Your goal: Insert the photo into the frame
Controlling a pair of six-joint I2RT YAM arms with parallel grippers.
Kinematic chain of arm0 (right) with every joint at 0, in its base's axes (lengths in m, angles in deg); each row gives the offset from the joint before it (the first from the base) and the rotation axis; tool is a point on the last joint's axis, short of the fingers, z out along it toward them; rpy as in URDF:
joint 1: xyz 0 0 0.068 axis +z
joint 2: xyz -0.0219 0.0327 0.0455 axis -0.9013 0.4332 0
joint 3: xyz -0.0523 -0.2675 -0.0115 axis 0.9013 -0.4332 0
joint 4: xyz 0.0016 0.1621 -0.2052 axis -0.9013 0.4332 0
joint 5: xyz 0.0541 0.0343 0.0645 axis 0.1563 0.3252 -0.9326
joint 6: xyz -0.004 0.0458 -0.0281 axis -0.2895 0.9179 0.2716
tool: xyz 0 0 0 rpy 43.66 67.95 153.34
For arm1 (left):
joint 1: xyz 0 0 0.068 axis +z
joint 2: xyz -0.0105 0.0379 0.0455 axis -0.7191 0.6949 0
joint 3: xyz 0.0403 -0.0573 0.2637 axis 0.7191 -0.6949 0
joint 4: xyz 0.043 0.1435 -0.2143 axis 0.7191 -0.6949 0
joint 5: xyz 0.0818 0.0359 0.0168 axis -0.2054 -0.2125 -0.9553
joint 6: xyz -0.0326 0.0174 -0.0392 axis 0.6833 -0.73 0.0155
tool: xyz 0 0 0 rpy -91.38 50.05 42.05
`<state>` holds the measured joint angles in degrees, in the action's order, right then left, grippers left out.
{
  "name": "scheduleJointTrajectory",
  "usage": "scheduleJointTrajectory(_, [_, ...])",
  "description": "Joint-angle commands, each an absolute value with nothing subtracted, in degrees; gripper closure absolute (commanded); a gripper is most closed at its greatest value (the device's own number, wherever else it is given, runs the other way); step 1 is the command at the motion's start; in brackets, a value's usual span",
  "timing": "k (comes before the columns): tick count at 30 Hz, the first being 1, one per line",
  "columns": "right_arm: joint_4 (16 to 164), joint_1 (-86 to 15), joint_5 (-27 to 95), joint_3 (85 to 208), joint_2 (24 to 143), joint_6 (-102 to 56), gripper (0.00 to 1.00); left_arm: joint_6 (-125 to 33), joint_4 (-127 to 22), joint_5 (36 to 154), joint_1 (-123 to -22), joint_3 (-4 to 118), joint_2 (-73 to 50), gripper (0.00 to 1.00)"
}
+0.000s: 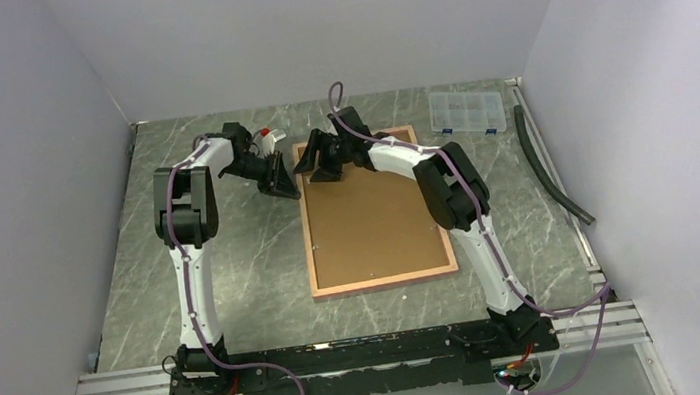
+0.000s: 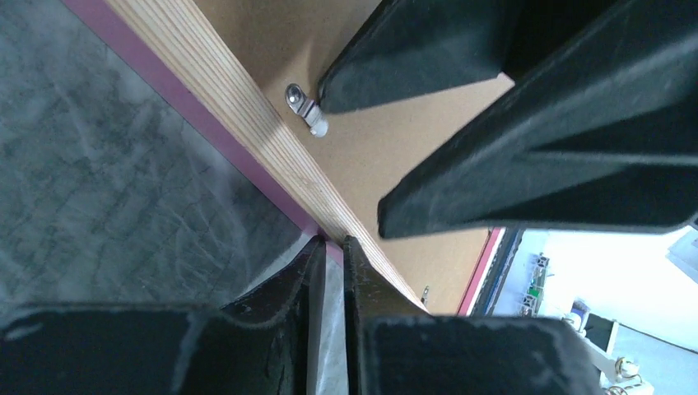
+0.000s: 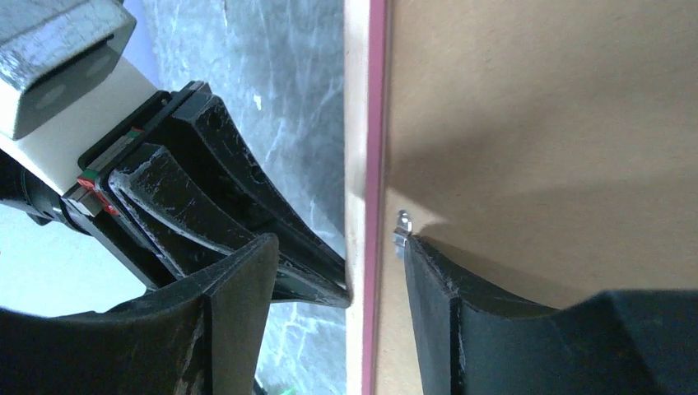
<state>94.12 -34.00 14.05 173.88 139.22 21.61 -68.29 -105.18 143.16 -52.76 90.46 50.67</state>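
The frame [image 1: 309, 248] lies face down on the table, tan wood rail up with a pink edge. The brown backing board [image 1: 374, 220] sits inside it. The photo is hidden. My left gripper [image 1: 281, 188] is shut, its tips pressed against the outer side of the frame's left rail [image 2: 214, 90] near the far corner, holding nothing I can see. My right gripper [image 1: 318, 171] is open and straddles that same rail [image 3: 356, 99]. Its inner fingertip [image 3: 428, 271] touches a small metal clip [image 3: 402, 226] on the backing board, and the clip also shows in the left wrist view [image 2: 303, 105].
A clear plastic compartment box [image 1: 464, 111] lies at the back right. A dark hose [image 1: 549, 168] runs along the right wall. White walls close in three sides. The metal mounting rail [image 1: 365, 352] crosses the near edge.
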Motion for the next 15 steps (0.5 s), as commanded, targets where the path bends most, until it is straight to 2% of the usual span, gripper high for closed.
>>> scheduleJointTrajectory(1, [92.0,-32.9,11.6,174.9,140.5,23.5,0.39,-70.1,-105.5,136.9,-54.6,87.5,51.6,0.84])
scheduleJointTrajectory(15, [90.3,-32.4,11.5,175.4,142.1,25.0,0.4,-70.2,-104.9,137.0,-54.6,86.5,51.2,0.87])
